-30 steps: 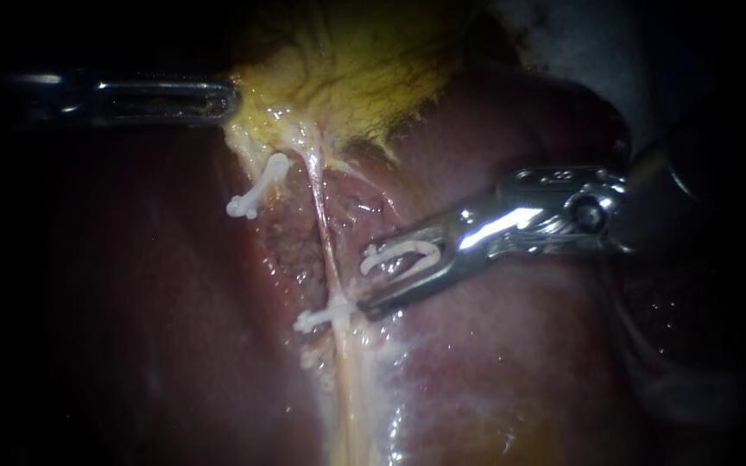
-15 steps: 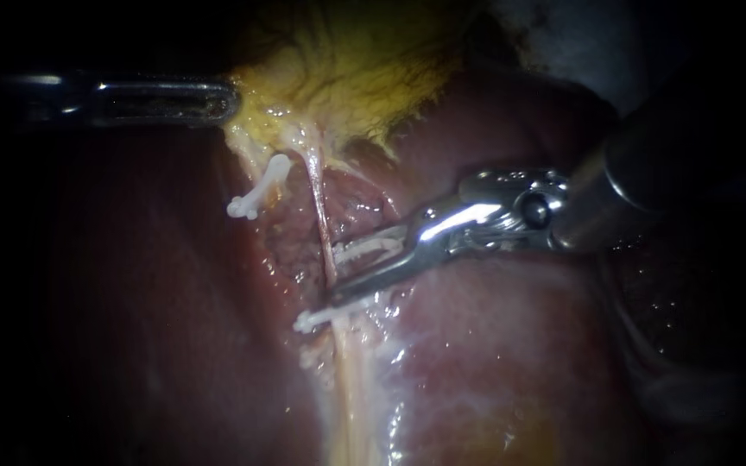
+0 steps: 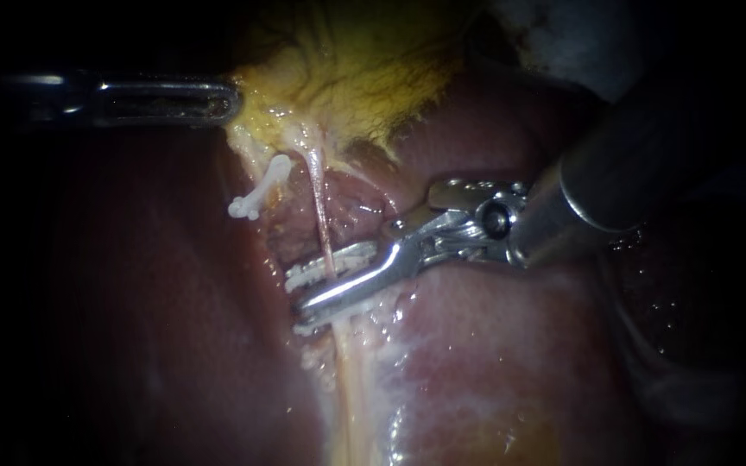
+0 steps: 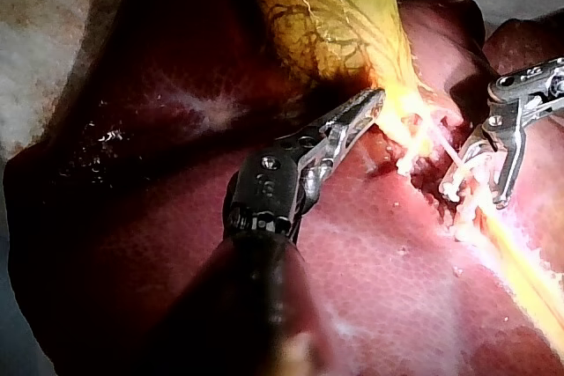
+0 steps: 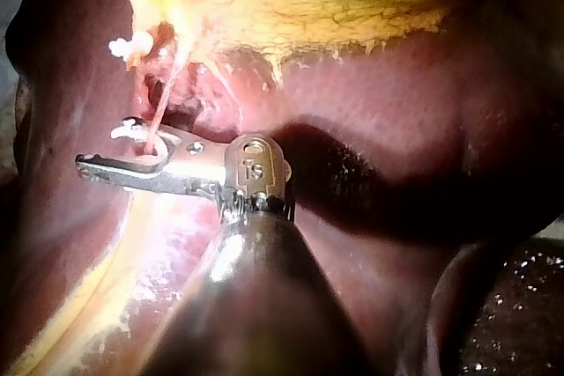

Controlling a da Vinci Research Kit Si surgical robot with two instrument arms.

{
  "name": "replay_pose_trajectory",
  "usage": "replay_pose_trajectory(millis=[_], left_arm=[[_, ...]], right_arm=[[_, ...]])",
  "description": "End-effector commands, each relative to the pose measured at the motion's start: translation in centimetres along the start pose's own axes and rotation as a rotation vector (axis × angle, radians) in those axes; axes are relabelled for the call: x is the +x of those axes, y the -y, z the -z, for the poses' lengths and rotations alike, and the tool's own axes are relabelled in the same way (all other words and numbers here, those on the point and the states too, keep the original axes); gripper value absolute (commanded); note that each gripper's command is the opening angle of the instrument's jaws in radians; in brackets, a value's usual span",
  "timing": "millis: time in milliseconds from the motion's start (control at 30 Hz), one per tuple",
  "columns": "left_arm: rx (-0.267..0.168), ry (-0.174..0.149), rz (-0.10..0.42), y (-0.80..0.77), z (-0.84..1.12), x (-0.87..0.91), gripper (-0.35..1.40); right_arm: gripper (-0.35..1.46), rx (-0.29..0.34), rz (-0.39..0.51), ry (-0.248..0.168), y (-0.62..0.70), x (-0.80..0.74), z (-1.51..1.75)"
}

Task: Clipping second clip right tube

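Left instrument (image 3: 228,101) in from the left near the upper edge of the liver (image 3: 494,371), jaws closed on the yellow rim of the gallbladder (image 3: 347,69), no gap between them. Same hold plain from the left wrist: slim jaws pinched on the pale yellow neck where it meets the red surface. Right instrument (image 3: 297,292) in from the upper right, dark shaft low over the liver's right half, jaws narrow and carrying a white loaded clip (image 3: 338,261) between them. Right tube (image 3: 321,220) thin, pinkish and taut, running from the gallbladder's rim down the raw strip in the middle of the liver, passing straight between those jaws. Clip-bearing jaw on the gallbladder side of the crossing, bare shiny jaw on the far side, both tips reaching just past the tube. From the right wrist, the tube (image 5: 163,103) dropping into the loop formed by the jaws, touching the metal there. Loaded clip not closed flat; whether it presses the tube from both sides, cannot tell. Lower clip (image 3: 304,326) on the same tube, just beside the bare jaw on the side away from the gallbladder, only its white end peeking out. Left clip (image 3: 256,194) on a pale strand close under the gallbladder's rim, well apart from the right instrument. Wet, glistening pale tissue along the tube beyond the lower clip.
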Motion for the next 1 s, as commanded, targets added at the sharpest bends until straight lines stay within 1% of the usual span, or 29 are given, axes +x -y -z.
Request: replay_pose_trajectory(millis=[33, 133, 200, 300, 400, 567, 700, 867, 1000], left_arm=[[0.0, 0.0, 0.0, 0.0, 0.0, 0.0, -0.35], [0.0, 0.0, 0.0, 0.0, 0.0, 0.0, -0.35], [0.0, 0.0, 0.0, 0.0, 0.0, 0.0, -0.35], [-0.001, 0.0, 0.0, 0.01, 0.0, 0.0, -0.35], [-0.001, 0.0, 0.0, 0.01, 0.0, 0.0, -0.35], [-0.001, 0.0, 0.0, 0.01, 0.0, 0.0, -0.35], [-0.001, 0.0, 0.0, 0.01, 0.0, 0.0, -0.35], [-0.001, 0.0, 0.0, 0.01, -0.01, 0.0, -0.35], [-0.001, 0.0, 0.0, 0.01, -0.01, 0.0, -0.35]], right_arm=[[0.49, 0.011, 0.002, 0.005, 0.01, 0.0, -0.01], [0.46, 0.028, 0.003, 0.0, 0.04, 0.0, -0.08], [0.43, 0.028, 0.002, -0.003, 0.04, 0.0, -0.11], [0.39, 0.015, 0.002, -0.028, 0.04, 0.02, -0.15], [0.3, 0.014, 0.001, -0.031, 0.04, 0.05, -0.15], [0.11, 0.009, -0.002, -0.035, 0.03, 0.11, -0.13], [-0.05, 0.008, -0.002, -0.036, 0.01, 0.12, -0.12], [-0.35, 0.007, -0.001, -0.036, -0.02, 0.11, -0.12], [-0.35, 0.006, 0.001, -0.036, -0.06, 0.1, -0.11]])
